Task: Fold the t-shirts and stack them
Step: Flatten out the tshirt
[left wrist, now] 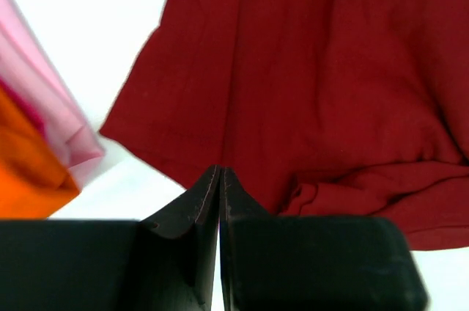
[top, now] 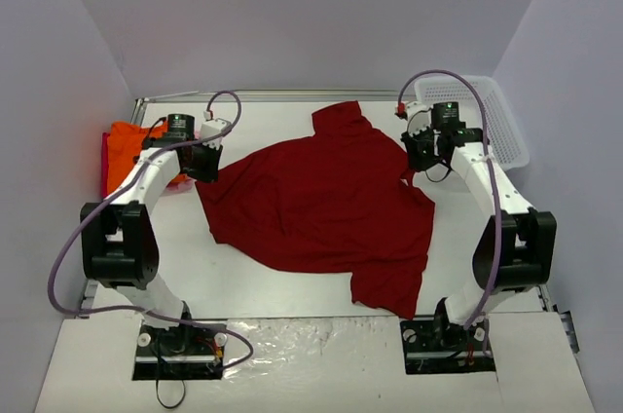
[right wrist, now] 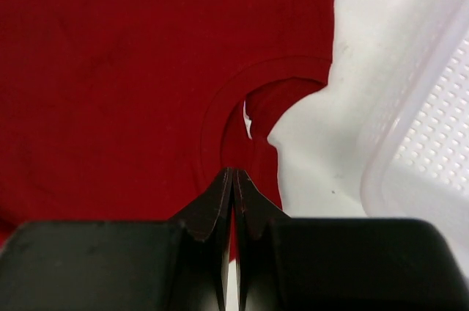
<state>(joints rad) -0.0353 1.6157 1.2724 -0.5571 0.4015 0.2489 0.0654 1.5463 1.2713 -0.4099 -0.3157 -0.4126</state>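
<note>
The large dark red t-shirt [top: 321,204] lies spread out and rumpled across the middle of the table. My left gripper [top: 204,165] is shut at the shirt's left edge. In the left wrist view its tips [left wrist: 220,172] sit over the hem of the red cloth [left wrist: 308,69], with nothing seen between the jaws. My right gripper [top: 421,152] is shut at the shirt's right edge. In the right wrist view its tips [right wrist: 233,173] sit at the collar opening of the red shirt [right wrist: 110,69]. The orange shirt [top: 131,140] lies at far left over the pale pink one [left wrist: 51,98].
A white mesh basket [top: 482,116] stands at the back right, close beside my right gripper; its rim shows in the right wrist view [right wrist: 432,142]. The orange shirt [left wrist: 26,172] and the pink one lie just left of my left gripper. Walls close in the table.
</note>
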